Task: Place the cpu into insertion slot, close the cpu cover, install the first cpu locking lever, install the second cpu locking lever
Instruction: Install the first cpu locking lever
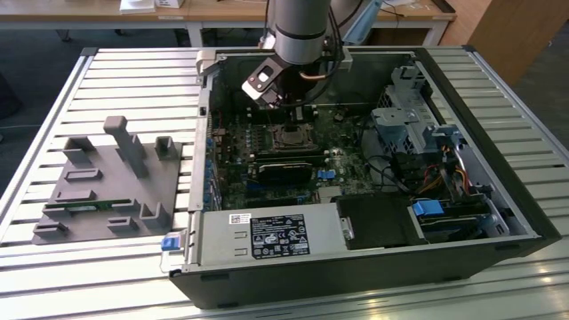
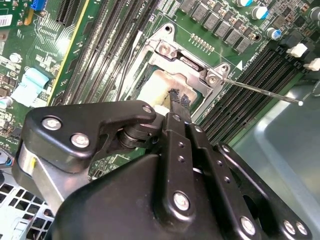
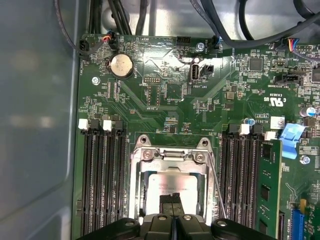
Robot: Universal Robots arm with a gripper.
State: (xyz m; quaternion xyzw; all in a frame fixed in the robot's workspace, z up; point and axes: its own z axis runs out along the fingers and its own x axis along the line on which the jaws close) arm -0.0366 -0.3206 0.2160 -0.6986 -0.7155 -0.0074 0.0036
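Here, flat tan cpu (image 3: 172, 184), silvery cover (image 3: 170, 159)

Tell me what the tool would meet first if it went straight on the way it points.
The tool would probably meet the cpu first, framed by the cpu cover; depth is unclear.

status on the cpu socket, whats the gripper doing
Gripper shut, tips just over the cpu. Cpu seated, cpu cover down around it. One locking lever juts out beside the socket, looks unlatched.
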